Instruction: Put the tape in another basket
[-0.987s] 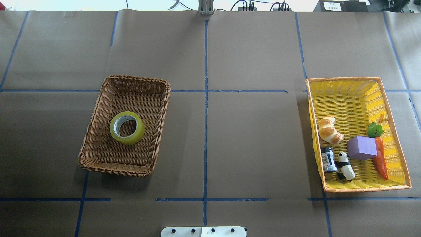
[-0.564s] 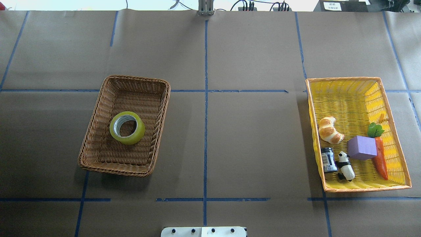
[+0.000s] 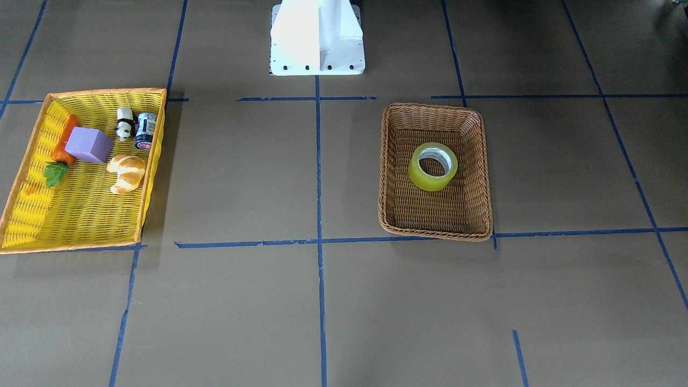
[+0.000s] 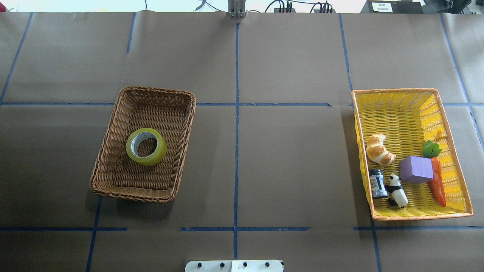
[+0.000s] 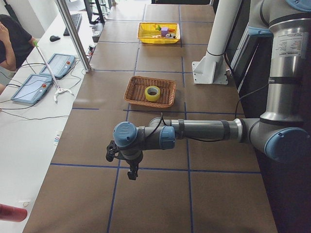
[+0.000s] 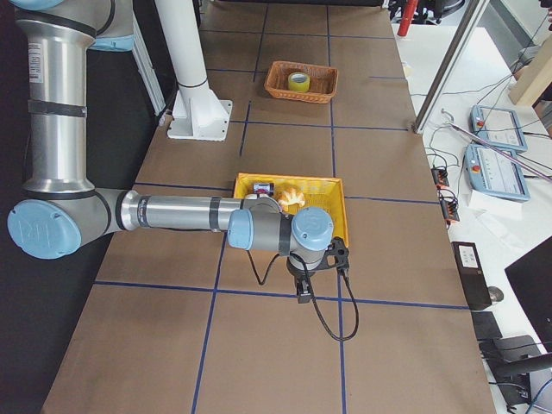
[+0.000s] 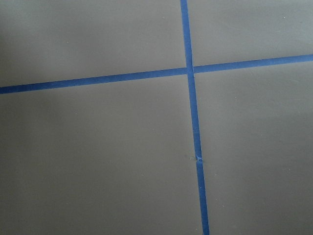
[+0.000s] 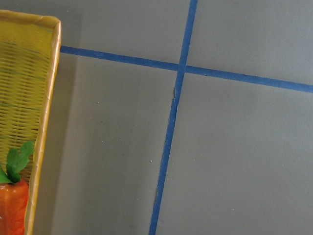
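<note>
The yellow-green tape (image 4: pixel 159 150) lies flat in the middle of the brown wicker basket (image 4: pixel 109 140), left of the table's centre. Both also show in the front view, tape (image 3: pixel 427 181) and basket (image 3: pixel 435 110), and small in the left side view, tape (image 5: pixel 152 97). No gripper is near it. My left gripper (image 5: pixel 131 173) hangs over bare table well short of the basket, seen only in the left side view. My right gripper (image 6: pixel 304 293) hangs just outside the yellow basket, seen only in the right side view. I cannot tell whether either is open or shut.
The yellow orange-rimmed basket (image 4: pixel 401 109) at the right holds a croissant (image 4: pixel 379 150), a purple block (image 4: pixel 416 169), a carrot (image 4: pixel 438 183), a panda figure (image 4: pixel 397 190) and a small dark can (image 4: pixel 377 183). Its corner shows in the right wrist view (image 8: pixel 29 98). The robot base (image 3: pixel 317 35) stands at the near edge.
</note>
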